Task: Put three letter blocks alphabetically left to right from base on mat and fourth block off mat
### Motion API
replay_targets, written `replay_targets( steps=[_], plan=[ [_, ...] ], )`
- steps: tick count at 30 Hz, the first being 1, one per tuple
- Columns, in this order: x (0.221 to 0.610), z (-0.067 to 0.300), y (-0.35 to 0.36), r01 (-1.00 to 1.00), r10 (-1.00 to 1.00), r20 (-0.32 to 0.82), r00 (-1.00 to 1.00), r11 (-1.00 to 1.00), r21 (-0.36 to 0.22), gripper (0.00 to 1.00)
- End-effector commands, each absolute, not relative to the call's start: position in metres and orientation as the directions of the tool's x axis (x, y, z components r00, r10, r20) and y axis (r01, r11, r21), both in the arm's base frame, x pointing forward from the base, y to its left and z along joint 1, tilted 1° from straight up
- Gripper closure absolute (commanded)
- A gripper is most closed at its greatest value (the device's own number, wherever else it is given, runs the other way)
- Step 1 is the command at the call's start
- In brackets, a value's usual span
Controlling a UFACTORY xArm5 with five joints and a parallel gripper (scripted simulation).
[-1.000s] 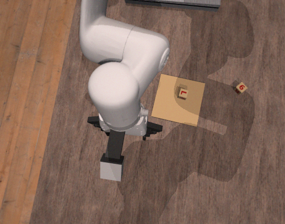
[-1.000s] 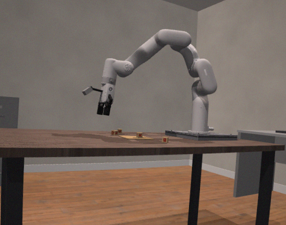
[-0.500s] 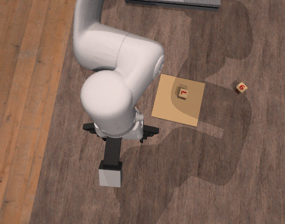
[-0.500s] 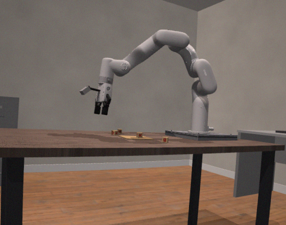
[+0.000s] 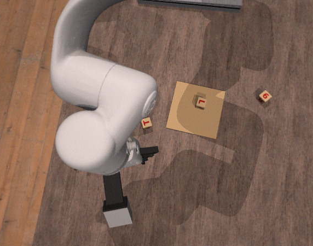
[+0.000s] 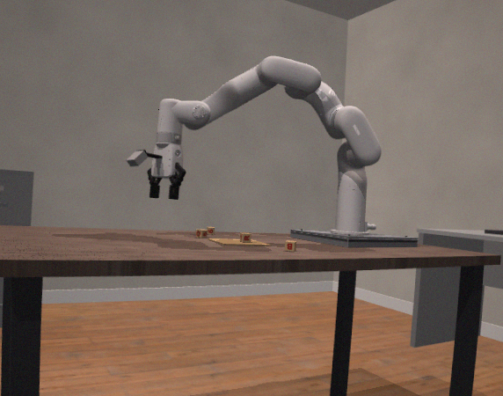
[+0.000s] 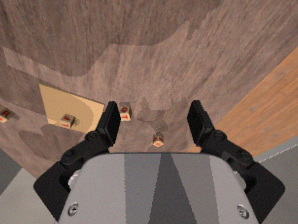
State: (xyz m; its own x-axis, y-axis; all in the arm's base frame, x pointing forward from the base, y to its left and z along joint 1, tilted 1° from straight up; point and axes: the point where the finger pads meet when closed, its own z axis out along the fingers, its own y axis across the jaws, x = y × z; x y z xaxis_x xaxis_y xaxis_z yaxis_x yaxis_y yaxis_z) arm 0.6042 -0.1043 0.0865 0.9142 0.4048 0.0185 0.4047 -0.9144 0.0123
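Note:
A tan mat (image 5: pixel 196 109) lies on the dark table. A block showing L (image 5: pixel 201 102) stands on it. A block showing T (image 5: pixel 146 123) stands just off the mat's left edge. A block showing 6 (image 5: pixel 265 95) stands off the mat to the right. My gripper (image 6: pixel 164 191) hangs open and empty high above the table, left of the mat. In the wrist view my gripper (image 7: pixel 153 109) frames the T block (image 7: pixel 124 111) beside one finger and a fourth block (image 7: pixel 159 139), whose top I cannot read. My arm hides that fourth block in the top view.
The robot's base plate (image 6: pixel 353 238) sits at the table's far side. A grey cabinet (image 6: pixel 7 211) stands behind the table on the left. The table's edge and the wooden floor (image 7: pixel 265 110) lie close beyond the fourth block.

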Motion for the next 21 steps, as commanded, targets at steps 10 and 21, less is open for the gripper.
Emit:
replay_targets(
  steps=[10,21],
  plan=[
    [0.628,0.093,-0.127,0.638,0.641,-0.053,0.766,-0.767,-0.066,0.0],
    [0.633,0.095,-0.137,0.732,0.74,-0.064,0.67,-0.672,-0.11,0.0]
  ],
)
